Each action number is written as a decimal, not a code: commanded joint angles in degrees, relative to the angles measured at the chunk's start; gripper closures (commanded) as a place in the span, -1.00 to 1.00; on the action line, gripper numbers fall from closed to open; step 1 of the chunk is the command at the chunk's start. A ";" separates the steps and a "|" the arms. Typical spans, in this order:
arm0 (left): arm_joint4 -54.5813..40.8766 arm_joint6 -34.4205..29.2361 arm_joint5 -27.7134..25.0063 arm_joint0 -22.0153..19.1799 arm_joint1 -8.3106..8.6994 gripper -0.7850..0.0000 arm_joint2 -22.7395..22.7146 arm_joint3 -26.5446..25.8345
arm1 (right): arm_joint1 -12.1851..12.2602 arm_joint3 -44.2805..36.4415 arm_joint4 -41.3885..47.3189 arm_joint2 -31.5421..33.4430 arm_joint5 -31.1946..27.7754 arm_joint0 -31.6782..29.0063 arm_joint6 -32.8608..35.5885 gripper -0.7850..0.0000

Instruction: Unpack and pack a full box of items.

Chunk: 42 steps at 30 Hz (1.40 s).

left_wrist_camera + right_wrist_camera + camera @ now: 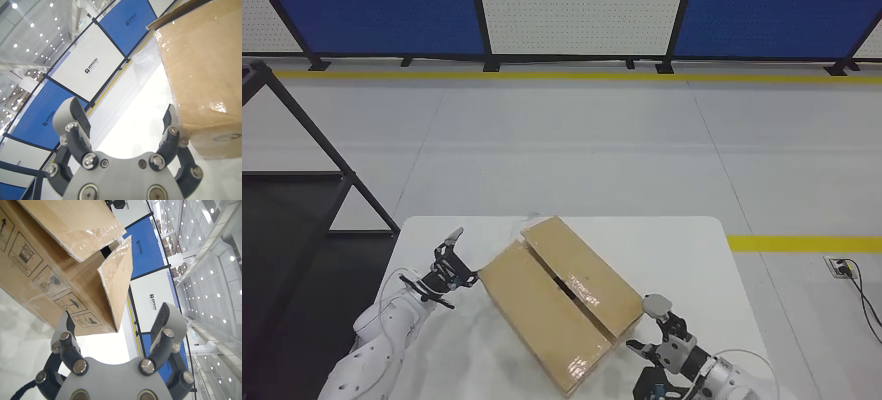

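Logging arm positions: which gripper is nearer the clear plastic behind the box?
Left. The left gripper is beside the box, short of the clear plastic; the right gripper is at the box's opposite end.

The cardboard box (560,300) lies slantwise across the middle of the table (692,245), barring passage there from the far edge toward the near edge. Its top flaps (582,265) leave only a narrow slit between them. Bare tabletop gives passage along the right edge and at the far left corner. The left gripper (122,111) and right gripper (116,313), jaws spread, stand close against opposite box walls.
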 commanded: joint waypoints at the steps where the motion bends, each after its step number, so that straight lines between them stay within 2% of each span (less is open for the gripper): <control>1: -0.05 0.07 -0.03 0.63 0.15 -1.00 -0.15 -0.66 | -0.11 0.48 0.09 -0.57 1.15 0.58 1.01 -1.00; 18: -2.19 -0.29 -0.10 5.50 0.98 -1.00 -1.00 -6.43 | -0.78 1.37 1.84 -2.96 8.23 4.40 5.90 -1.00; 23: -2.76 -0.41 0.02 6.86 1.19 -1.00 -1.30 -7.96 | -0.73 1.41 2.44 -1.96 9.40 4.40 6.44 -1.00; 32: -3.65 -0.72 -0.36 8.70 1.44 -1.00 -1.28 -10.34 | 0.50 -2.95 1.61 5.32 10.32 -3.59 1.91 -1.00; 36: -3.23 -1.03 -0.36 9.17 1.52 -1.00 -0.95 -11.63 | 1.13 -3.93 1.52 8.28 9.73 -7.56 -3.40 -1.00; 39: -3.19 -1.34 -0.30 9.36 1.55 -1.00 -0.76 -12.50 | 1.76 -4.49 0.11 9.69 6.95 -10.26 -8.61 -1.00; 42: -3.40 -1.66 -0.25 9.60 1.53 -1.00 -0.45 -13.31 | 2.14 -4.71 -1.25 10.50 6.43 -12.58 -11.09 -1.00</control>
